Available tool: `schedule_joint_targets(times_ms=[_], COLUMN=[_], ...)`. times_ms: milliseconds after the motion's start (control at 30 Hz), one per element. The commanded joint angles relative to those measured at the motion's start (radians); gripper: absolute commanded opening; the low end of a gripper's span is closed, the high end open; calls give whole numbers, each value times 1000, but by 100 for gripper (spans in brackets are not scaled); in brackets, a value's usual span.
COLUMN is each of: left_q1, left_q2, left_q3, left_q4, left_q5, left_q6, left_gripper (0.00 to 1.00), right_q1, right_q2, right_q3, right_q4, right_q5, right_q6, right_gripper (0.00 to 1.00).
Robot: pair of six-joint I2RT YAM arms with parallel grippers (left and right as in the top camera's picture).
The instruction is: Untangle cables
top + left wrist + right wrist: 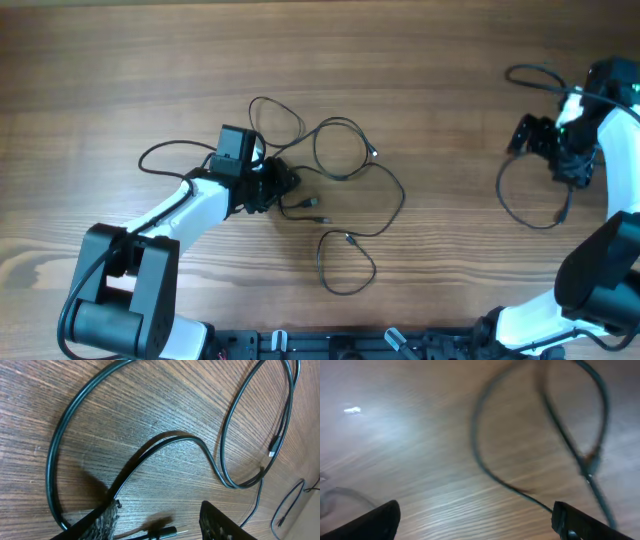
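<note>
Centrally, the left hand [160, 520] is gaping among tangled cables [172, 436]. The right hand [475, 515], likewise wide, is hovering over another cable [474, 440] near the bench's [450, 60] right edge.

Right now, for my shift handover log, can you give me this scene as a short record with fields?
surface: wooden table
tangle: central cables, thin black cords in loose crossing loops, mid-table
apart: separate cable, one loop near the right edge, clear of the tangle
left arm: left end effector open, low at the tangle's left side, a plug lying between its fingers
right arm: right end effector open wide over the right-hand cable; its view is blurred
status: central cables not yet untangled
</note>
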Motion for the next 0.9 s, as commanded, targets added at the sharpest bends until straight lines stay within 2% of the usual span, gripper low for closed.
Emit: schedule_joint_targets(times_ms=[0, 67, 200, 267, 333, 400, 500, 533, 600, 700, 767, 867], left_q1=[-2, -2, -2, -2, -2, -2, -2, -2, -2, -2, -2, -2], left_q2=[10, 10, 10, 10, 10, 10, 10, 10, 10, 10, 10, 10], left_q3=[-5, -5, -5, -5, -5, -5, -5, -5, -5, -5, -5, -5], left_q4=[-24, -31, -31, -31, -31, -31, -30, -30, -31, -31, -31, -32], left_q5=[-14, -14, -14, -14, -14, -14, -14, -14, -14, -14, -14, -14], left_q6=[21, 21, 21, 21, 21, 21, 21, 21, 21, 21, 21, 21], left_gripper=[55, 55, 55, 55, 55, 55, 55, 55, 55, 55, 55, 55], right_q1=[-78, -165, -364, -474, -551, -603, -598, -570, -501, -354, -262, -227], right_q2=[14, 14, 14, 14, 14, 14, 14, 14, 13, 8, 8, -14], right_q3=[-106, -176, -320, -356, -357, -357, -357, -357, -356, -346, -319, -263], right_q4=[21, 56, 141, 156, 159, 198, 283, 315, 338, 365, 375, 328], right_q5=[192, 184, 166, 152, 111, -18, -443, -728, -872, -822, -661, -462], right_q6=[240, 318, 350, 425, 429, 382, 100, -60, -148, -163, -79, 53], right_gripper=[100, 100, 99, 99, 99, 100, 100, 99, 99, 99, 100, 100])
